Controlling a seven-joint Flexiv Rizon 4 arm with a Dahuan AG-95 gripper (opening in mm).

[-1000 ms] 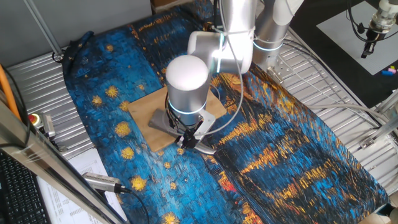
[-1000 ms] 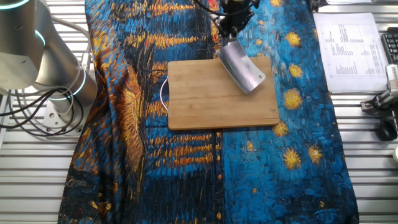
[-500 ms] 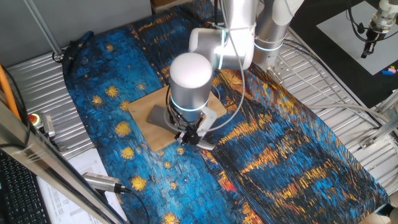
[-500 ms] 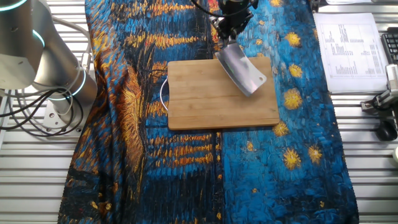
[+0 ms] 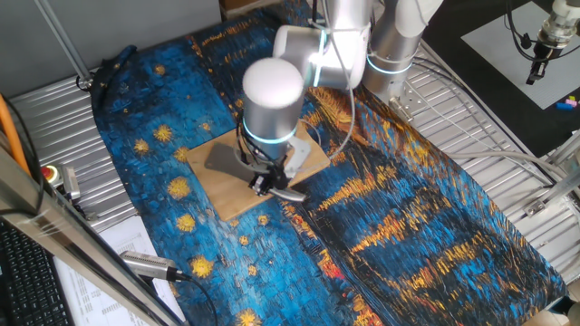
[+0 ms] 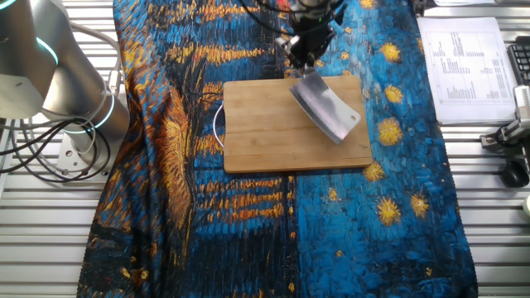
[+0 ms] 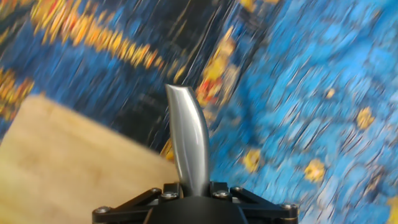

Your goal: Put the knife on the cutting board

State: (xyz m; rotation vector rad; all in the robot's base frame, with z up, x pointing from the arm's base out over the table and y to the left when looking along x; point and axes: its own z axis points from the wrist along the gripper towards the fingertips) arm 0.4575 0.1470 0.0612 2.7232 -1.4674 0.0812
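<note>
Bamboo cutting board [image 6: 281, 132] lies mid-frame on the desk's blue patterned cloth [image 6: 397, 207]. Above its upper right corner, the gripper [image 6: 307, 51] is clenched on the knife [image 6: 327, 112] handle, blade over the board. Placement step in hand; next: lower flat, then release.

fixed: high oblique | other fixed: overhead, opposite | hand: close, downward | shared: cutting board [image 6: 281, 132]

Painted blue cloth [image 6: 397, 182] covers the table [image 6: 489, 207]; cutting board [image 6: 265, 132] on it.
</note>
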